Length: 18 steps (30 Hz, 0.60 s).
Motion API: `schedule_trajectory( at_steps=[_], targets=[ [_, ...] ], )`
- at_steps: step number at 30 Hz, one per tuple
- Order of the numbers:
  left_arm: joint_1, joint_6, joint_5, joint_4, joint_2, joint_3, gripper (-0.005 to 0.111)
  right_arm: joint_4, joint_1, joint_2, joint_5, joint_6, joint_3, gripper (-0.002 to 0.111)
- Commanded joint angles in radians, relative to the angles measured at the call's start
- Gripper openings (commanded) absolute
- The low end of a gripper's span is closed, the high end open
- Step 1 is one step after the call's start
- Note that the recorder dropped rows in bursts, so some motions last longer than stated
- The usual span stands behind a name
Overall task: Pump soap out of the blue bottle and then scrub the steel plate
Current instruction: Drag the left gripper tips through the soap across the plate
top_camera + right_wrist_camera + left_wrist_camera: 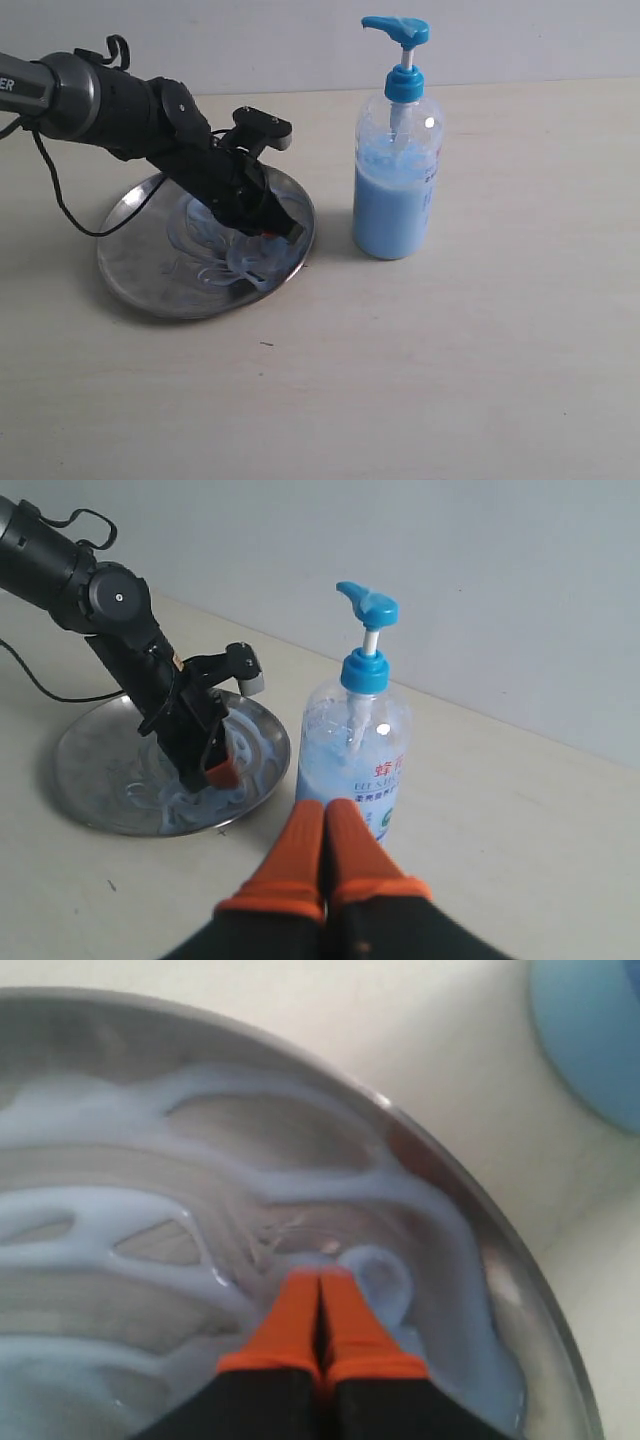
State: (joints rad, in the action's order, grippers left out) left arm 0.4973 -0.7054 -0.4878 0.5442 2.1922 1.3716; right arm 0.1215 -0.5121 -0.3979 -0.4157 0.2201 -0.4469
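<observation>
My left fingers (320,1290), clenched tip to tip on nothing, press into the soap (120,1210) near the bottle-side edge of the steel plate (470,1195). Nothing pins that plate to the counter (450,380), so I judge a hard stroke on this slick film could skid it or carry my tips over the low rim. My right fingers (325,830) hang clenched and empty, short of the blue bottle (350,770), bracing nothing. That tall bottle stands upright just beside the plate, and a shoved plate could knock it over.
</observation>
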Motion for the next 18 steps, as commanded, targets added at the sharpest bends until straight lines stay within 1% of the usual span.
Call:
schedule_trajectory(
  at_steps=[1, 10, 18],
  targets=[
    [0.002, 0.004, -0.084, -0.027, -0.011, -0.008, 0.000, -0.006, 0.001, 0.002, 0.019, 0.005, 0.005, 0.000],
    [0.002, 0.006, -0.106, -0.027, -0.084, -0.008, 0.000, -0.002, 0.001, 0.002, 0.021, 0.005, 0.005, 0.000],
    [0.002, 0.006, -0.106, -0.023, -0.073, -0.008, 0.000, -0.002, 0.001, 0.002, 0.021, 0.005, 0.005, 0.000]
  ],
)
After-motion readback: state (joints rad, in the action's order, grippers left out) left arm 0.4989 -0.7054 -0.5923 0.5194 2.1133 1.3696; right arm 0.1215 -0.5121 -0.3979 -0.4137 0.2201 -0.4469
